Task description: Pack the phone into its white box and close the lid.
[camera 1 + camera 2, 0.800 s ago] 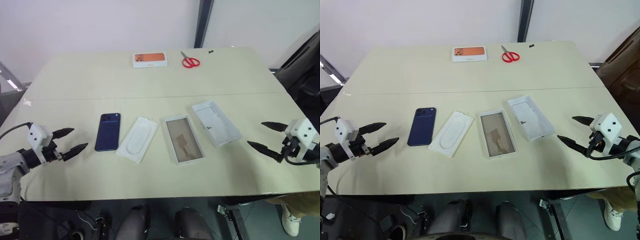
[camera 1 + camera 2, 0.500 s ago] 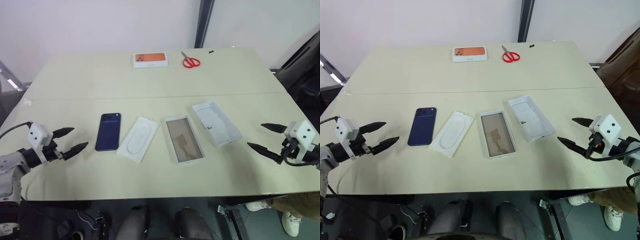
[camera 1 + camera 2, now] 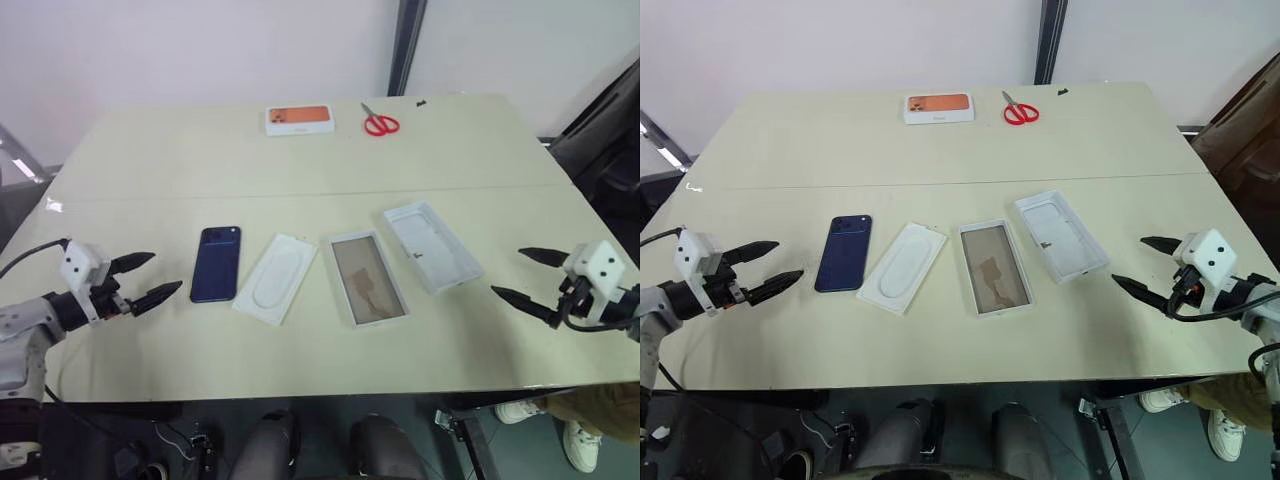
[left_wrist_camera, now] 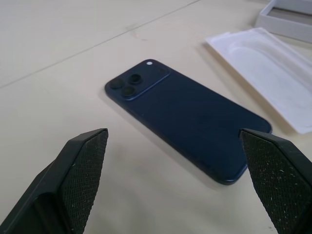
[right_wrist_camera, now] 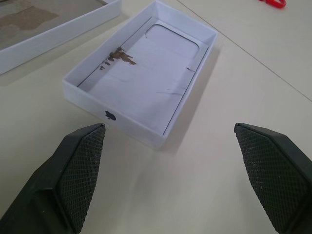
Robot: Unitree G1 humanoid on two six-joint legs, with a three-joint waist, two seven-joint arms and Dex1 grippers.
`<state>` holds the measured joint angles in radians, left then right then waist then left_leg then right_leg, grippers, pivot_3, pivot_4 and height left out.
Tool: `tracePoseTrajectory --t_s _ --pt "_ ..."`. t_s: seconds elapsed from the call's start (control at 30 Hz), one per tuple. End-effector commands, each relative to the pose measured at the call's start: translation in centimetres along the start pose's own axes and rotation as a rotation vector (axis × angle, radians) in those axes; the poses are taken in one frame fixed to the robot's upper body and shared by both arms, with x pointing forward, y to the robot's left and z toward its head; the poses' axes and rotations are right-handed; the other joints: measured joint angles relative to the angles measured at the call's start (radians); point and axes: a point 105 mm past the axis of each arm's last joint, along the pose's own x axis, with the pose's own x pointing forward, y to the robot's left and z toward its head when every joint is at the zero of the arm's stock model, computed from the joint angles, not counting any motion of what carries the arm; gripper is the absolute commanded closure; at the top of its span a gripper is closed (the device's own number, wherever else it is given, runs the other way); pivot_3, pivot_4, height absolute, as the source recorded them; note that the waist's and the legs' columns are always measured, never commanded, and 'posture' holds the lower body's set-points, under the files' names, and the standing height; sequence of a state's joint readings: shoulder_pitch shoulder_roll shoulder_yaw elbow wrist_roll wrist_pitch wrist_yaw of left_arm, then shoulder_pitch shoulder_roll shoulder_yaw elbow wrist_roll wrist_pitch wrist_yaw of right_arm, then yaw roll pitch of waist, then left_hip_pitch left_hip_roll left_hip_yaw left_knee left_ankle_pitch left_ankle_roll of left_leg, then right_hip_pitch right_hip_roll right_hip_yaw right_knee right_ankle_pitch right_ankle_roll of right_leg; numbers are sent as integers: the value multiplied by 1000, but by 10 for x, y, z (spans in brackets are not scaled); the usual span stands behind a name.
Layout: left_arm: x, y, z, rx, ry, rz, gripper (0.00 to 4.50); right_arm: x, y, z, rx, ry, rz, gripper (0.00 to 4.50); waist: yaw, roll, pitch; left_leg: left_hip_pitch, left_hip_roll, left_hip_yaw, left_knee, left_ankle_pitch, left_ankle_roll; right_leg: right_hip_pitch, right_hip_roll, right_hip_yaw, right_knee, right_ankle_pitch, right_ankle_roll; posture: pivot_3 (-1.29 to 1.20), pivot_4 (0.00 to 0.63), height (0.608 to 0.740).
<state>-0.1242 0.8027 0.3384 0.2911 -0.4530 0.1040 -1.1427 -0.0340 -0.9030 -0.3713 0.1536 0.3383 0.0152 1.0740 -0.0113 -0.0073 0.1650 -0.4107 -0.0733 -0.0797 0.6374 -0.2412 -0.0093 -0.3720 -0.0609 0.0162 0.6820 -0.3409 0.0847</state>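
both grippers, left [image 3: 150, 277] and right [image 3: 521, 274], gape empty over bare table [image 3: 300, 350] margins flanking the phone [image 3: 216, 263].

Head stereo pair looks down over table [image 3: 300, 170]; wrist cameras close, low: left faces phone [image 4: 190, 117], right faces lid [image 5: 141, 92].

navy phone [image 3: 216, 263], white lid [image 3: 433, 246], red scissors [image 3: 380, 123]

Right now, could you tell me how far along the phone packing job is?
Nothing looks done yet. The phone lies flat on the table, outside the white box, which sits open with the lid upturned beside it. Nothing is in hand: the left gripper is open near the phone, the right gripper open near the lid. Left: place the phone in the box, then close the lid.
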Motion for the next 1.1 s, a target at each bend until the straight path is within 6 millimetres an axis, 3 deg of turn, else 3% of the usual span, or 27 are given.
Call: tracePoseTrajectory --t_s 0.03,0.17,0.3,0.4,0.5,0.6,0.73,1.1 --pt "5 4 13 12 -5 4 0 2 -5 17 -43 -48 -13 65 0 0 0 0 0 0 0 0 0 0 0 0 0 0 0 0 150 740" --pt "13 1 13 -57 38 -13 0 9 0 26 -63 -68 18 65 0 0 0 0 0 0 0 0 0 0 0 0 0 0 0 0 150 740" --pt "28 -5 25 -170 42 -22 0 24 13 48 -97 -125 83 65 -2 0 0 0 0 0 0 0 0 0 0 0 0 0 0 0 150 740" --pt "50 -22 34 -311 64 -130 0 41 24 63 -117 -168 136 65 -1 0 0 0 0 0 0 0 0 0 0 0 1 0 0 0 150 740" --pt "61 -26 36 -330 87 -143 0 48 27 67 -124 -172 156 65 1 0 0 0 0 0 0 0 0 0 0 0 0 0 0 0 150 740" --pt "87 -40 45 -332 107 -150 0 55 28 75 -130 -186 187 65 2 -1 1 0 0 0 0 0 0 0 0 0 0 0 0 0 150 740" --pt "106 -46 50 -372 137 -142 0 58 29 74 -131 -179 191 65 1 -3 2 0 0 -1 1 1 -1 1 1 -1 1 0 0 0 150 740" --pt "134 -62 35 -427 324 -132 0 58 28 68 -129 -169 166 65 0 -4 3 0 0 -1 2 1 -2 0 1 0 1 0 1 0 150 740"
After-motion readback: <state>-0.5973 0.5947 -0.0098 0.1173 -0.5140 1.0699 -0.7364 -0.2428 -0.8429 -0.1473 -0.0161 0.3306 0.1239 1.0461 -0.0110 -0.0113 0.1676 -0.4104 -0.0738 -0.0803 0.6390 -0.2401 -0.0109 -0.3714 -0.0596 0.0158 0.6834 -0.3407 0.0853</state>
